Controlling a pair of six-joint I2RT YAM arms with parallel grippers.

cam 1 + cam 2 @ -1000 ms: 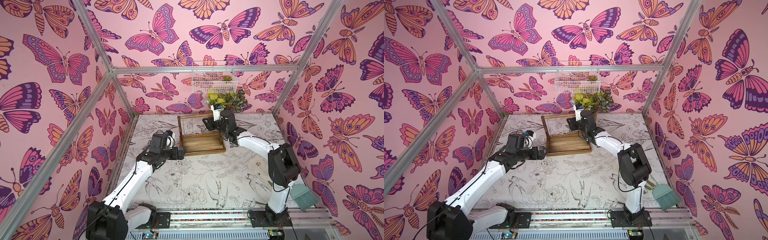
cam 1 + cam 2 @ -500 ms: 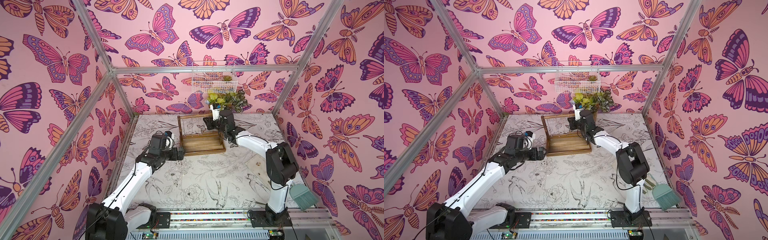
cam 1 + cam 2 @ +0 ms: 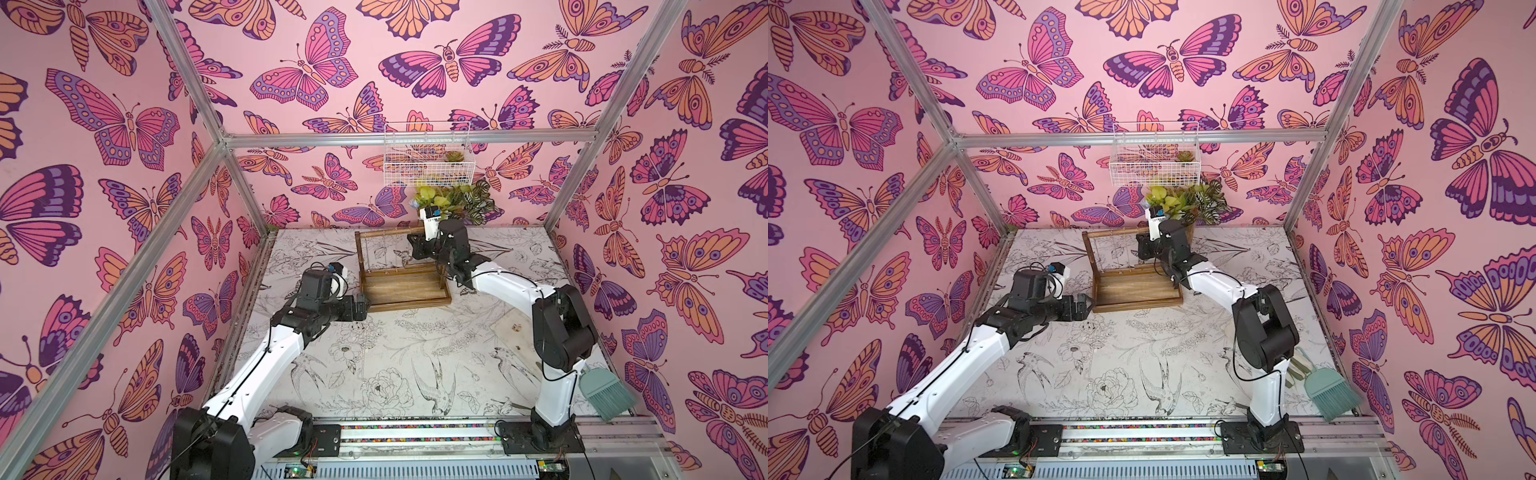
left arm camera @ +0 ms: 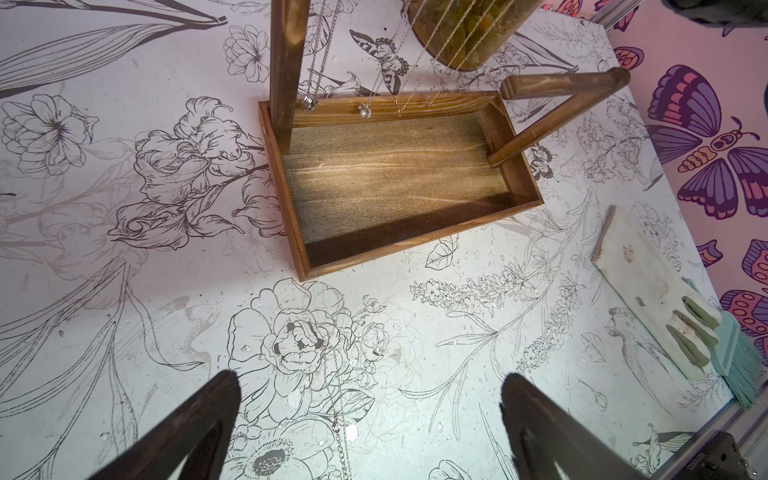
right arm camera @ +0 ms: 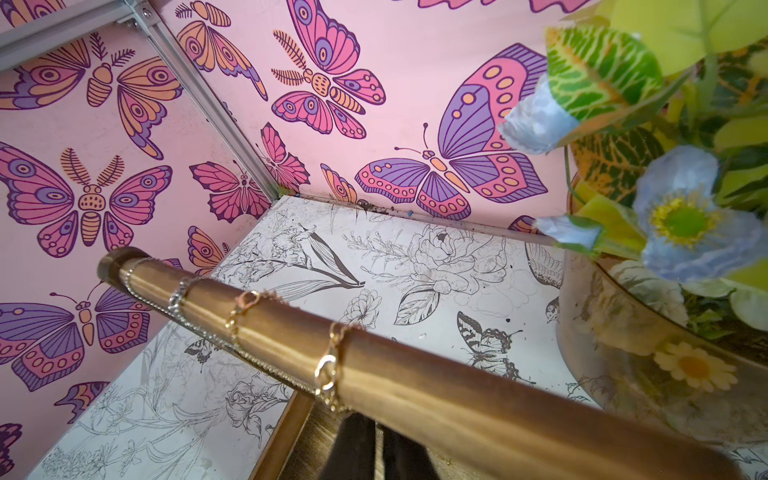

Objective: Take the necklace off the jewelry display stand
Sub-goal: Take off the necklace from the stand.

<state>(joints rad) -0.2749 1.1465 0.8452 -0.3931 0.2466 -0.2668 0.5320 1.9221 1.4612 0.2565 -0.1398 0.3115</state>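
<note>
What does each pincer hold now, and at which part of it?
Left pincer: open, holds nothing. Right pincer: shut close by the top bar, at the hanging chain of the gold necklace; whether the chain is pinched cannot be told.

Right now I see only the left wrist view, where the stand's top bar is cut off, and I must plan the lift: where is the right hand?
Observer: The right hand is shut just under the top bar, per the right wrist view.
Operator: Near which chain?
Observer: Directly below the gold necklace, whose clasp lies on the bar; I cannot tell if it is pinched.
Operator: Anything overhead?
Observer: A white wire basket hangs on the back wall, higher than the jewelry display stand.
</note>
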